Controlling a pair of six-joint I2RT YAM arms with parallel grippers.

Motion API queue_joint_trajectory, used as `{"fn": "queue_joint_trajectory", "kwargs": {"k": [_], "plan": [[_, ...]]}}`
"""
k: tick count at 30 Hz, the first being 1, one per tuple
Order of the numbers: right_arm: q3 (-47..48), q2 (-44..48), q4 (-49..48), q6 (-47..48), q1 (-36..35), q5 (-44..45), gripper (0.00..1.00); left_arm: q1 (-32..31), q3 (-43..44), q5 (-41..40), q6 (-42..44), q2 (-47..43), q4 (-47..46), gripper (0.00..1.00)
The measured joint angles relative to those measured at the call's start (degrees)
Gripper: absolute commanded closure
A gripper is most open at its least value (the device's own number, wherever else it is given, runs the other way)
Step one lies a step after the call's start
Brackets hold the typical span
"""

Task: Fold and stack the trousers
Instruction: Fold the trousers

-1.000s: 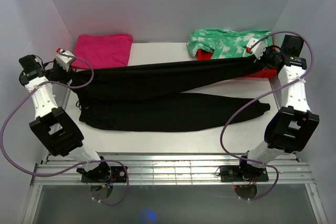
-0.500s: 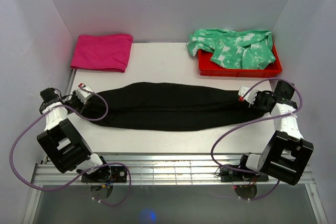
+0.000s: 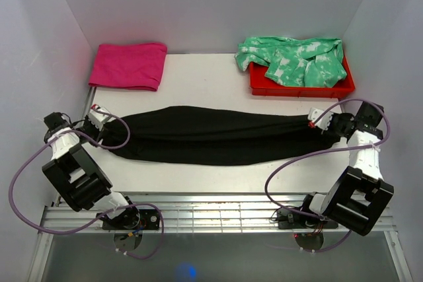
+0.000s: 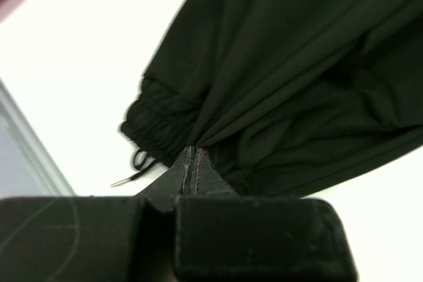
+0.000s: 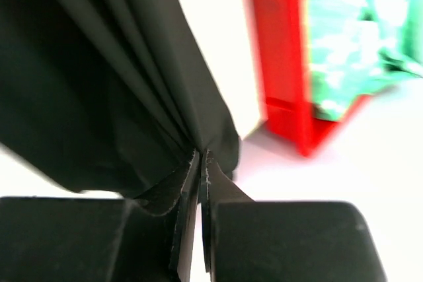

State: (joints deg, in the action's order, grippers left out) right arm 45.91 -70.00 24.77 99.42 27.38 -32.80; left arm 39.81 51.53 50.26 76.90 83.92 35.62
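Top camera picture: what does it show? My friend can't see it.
Black trousers lie folded lengthwise on a white table, with the left gripper and the right gripper pinching the two ends. Behind them are a pink cloth and a red tray of green-and-white clothing.

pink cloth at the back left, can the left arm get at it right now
Probably not yet: the left tool is shut on the waistband end of the trousers. The bare table between it and the pink cloth looks free, so it likely could after letting go.
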Motion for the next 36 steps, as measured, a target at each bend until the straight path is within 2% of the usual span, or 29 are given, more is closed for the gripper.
{"fn": "queue_joint_trajectory", "kwargs": {"k": [3,6,14,20,22,26,36], "plan": [[4.70,-1.55,0.81,0.00,1.86,-1.97,0.92,1.73,3.23,1.79,-0.66,1.49,0.92,1.00],[4.76,-1.57,2.05,1.33,4.15,-3.98,0.92,3.48,3.80,3.89,1.01,1.66,3.39,1.00],[-5.44,1.62,3.78,8.17,7.85,-3.93,0.92,6.12,-2.32,3.98,9.90,1.57,7.28,1.00],[-12.20,4.74,3.72,12.52,9.07,-1.68,0.92,6.25,-5.38,1.73,12.72,1.62,6.54,1.00],[-13.44,4.87,3.74,13.22,9.33,-0.96,0.92,6.25,-5.44,0.92,12.68,2.25,6.12,0.97],[-14.97,5.35,3.89,13.84,9.73,0.46,0.92,6.27,-5.44,-0.66,12.61,4.11,5.95,1.00],[-11.85,7.02,5.49,14.16,12.85,-4.52,0.92,8.66,-1.40,1.86,8.66,4.48,7.67,1.00]]}}
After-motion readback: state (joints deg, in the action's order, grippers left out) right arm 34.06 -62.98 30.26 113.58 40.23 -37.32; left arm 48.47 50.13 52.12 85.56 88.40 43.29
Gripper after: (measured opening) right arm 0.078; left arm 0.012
